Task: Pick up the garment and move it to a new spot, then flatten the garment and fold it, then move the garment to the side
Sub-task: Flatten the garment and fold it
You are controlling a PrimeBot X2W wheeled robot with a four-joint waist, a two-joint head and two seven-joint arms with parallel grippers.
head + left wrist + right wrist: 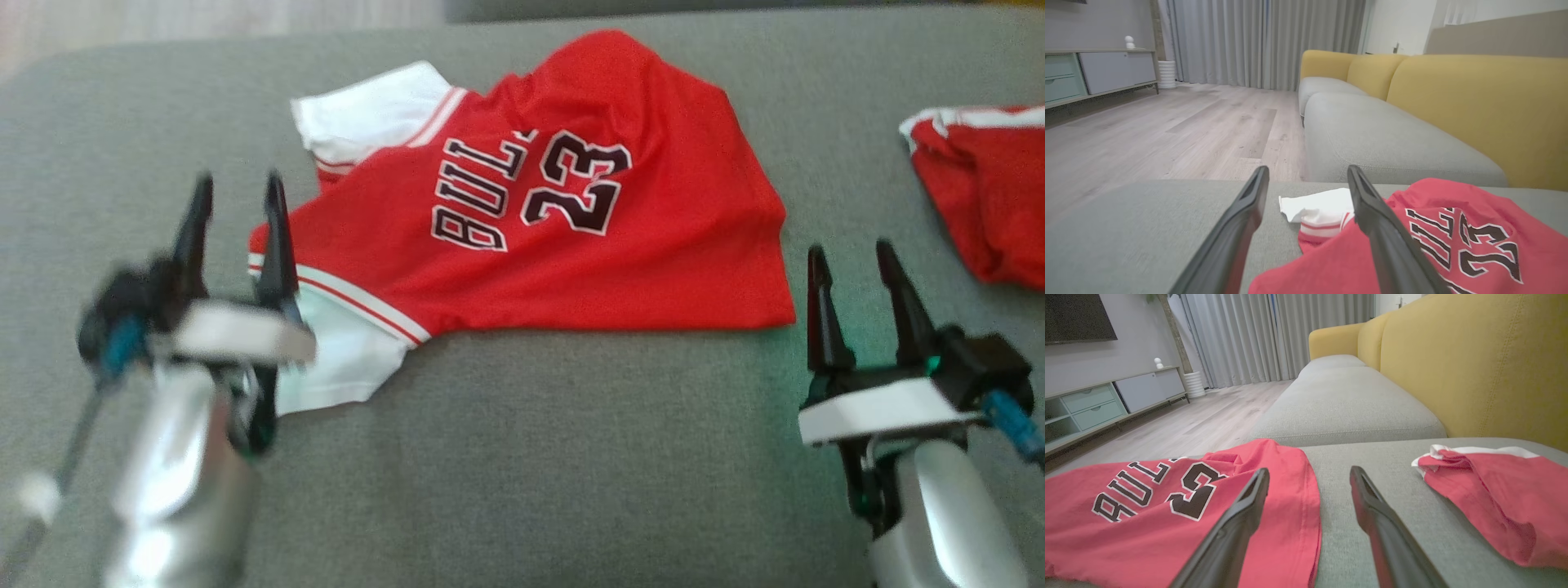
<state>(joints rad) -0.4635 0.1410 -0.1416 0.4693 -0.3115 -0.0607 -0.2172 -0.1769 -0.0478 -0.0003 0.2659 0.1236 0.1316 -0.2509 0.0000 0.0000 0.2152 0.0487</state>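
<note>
1. Log red jersey (571, 245) as lying print-up on grey sofa cushion (571, 457), mid-width, nearer far edge than near edge, collar end toward left edge, hem toward right edge.
2. Mark left jaws as spread wide and empty, over near white sleeve (347, 359). Can't tell from blur whether touching cloth.
3. Mark right jaws as spread wide too, holding nothing, over bare cushion just beside near-right hem corner (784, 314).
4. Judge step as flattening: laid out but not smooth, humped along far side, far white sleeve (371, 110) crumpled.
5. Pinch near sleeve and hem corner low, then pull apart gently along cushion length. Avoid lifting high or dragging whole jersey.
6. Then draw far sleeve out toward far-left corner.
7. Watch right side: second red garment (988, 196) by right edge, well apart from jersey but in path of a long pull.
8. Use broad bare strip along near edge for moving. Keep off rounded far-left corner, floor (1167, 122) just beyond.
</note>
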